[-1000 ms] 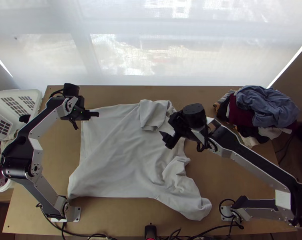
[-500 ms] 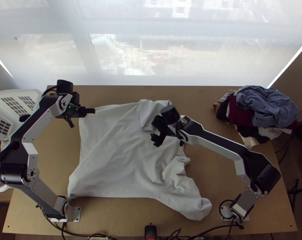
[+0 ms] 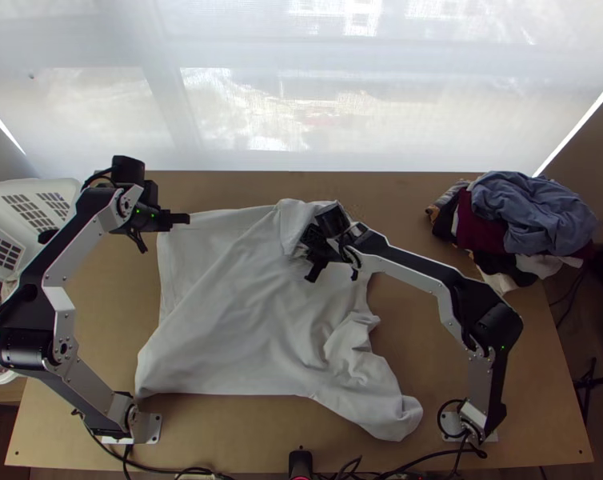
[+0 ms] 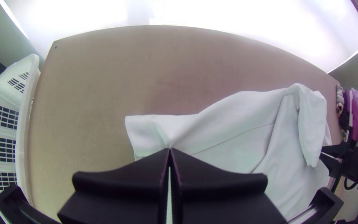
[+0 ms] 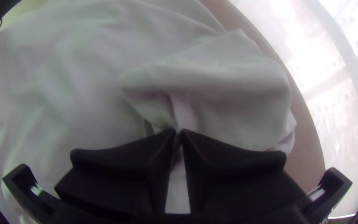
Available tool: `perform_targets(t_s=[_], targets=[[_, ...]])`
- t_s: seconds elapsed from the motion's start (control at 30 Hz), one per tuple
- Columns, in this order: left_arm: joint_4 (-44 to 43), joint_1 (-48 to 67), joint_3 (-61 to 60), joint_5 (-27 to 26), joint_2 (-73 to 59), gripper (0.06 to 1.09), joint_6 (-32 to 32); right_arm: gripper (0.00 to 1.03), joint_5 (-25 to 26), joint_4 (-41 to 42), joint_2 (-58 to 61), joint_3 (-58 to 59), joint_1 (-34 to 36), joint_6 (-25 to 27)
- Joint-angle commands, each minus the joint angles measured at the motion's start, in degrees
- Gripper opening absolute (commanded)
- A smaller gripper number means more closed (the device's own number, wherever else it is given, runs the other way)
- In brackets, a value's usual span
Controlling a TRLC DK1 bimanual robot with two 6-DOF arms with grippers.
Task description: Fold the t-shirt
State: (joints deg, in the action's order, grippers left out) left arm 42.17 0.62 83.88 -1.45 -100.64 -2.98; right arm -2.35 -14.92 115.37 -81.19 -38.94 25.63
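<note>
In the top view, looks steeply down from high over the near side of the desk (image 3: 417, 328). In the left wrist view, looks down closer, from the far left. In the right wrist view, looks down very close at the shirt's (image 3: 221, 336) far right. Shared by all: part of the shirt.

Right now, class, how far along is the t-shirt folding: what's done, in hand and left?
Early on. Done: the t-shirt lies mostly spread, a flap turned over at its far edge. In hand: the left gripper pinches cloth near a far corner; the right gripper seems to pinch cloth by the flap. Remaining: smoothing its rumpled right side and folding the body.
</note>
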Motion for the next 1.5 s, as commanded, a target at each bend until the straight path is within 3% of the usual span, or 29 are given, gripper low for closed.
perform_targets(t_s=[0.0,0.33,0.9,1.17,1.47], targets=[[0.81,-0.1,0.76,-0.04,0.09,0.09,0.17,0.03,0.59,-0.02,0.47,-1.96,3.08,0.04],[2.56,-0.71,4.81,-0.04,-0.35,0.09,1.31,0.03,0.5,-3.45,-3.84,-10.57,11.69,-1.28],[6.08,-2.91,17.02,0.14,-5.18,0.09,5.36,0.03,-0.46,-14.26,-0.06,-33.6,23.73,-1.55],[5.9,-4.14,18.34,0.31,-7.29,0.09,6.15,0.03,-1.08,-22.7,8.47,-49.24,24.52,0.04],[5.99,-7.74,25.81,0.31,-14.14,0.09,7.55,0.03,-0.99,-20.33,13.83,-52.32,21.36,2.06]])
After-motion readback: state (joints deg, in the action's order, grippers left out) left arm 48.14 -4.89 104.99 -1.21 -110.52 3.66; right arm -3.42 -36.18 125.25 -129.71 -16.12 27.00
